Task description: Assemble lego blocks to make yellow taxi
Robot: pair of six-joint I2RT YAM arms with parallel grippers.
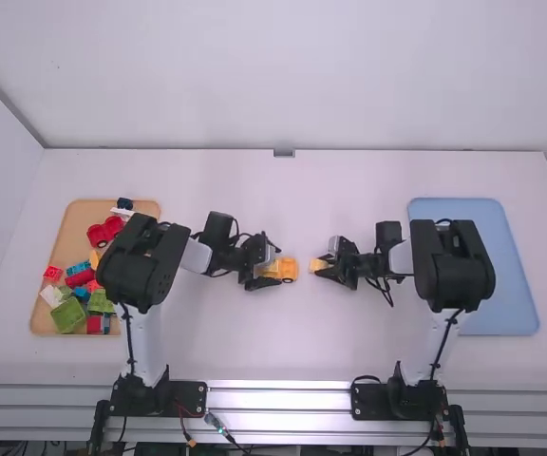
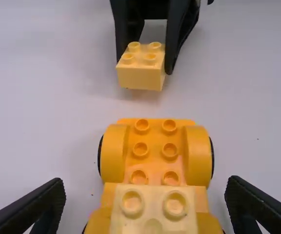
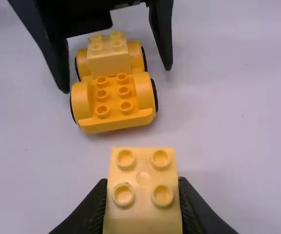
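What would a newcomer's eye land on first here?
Probably the yellow wheeled base, topped by a paler block, mid-table between the left gripper's open fingers. Across a gap, the right gripper holds another yellow block. Colourful blocks crowd the left-hand tray.

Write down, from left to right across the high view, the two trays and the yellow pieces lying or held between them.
Tan tray of mixed blocks → yellow wheeled base → yellow block held in the right gripper → blue tray.
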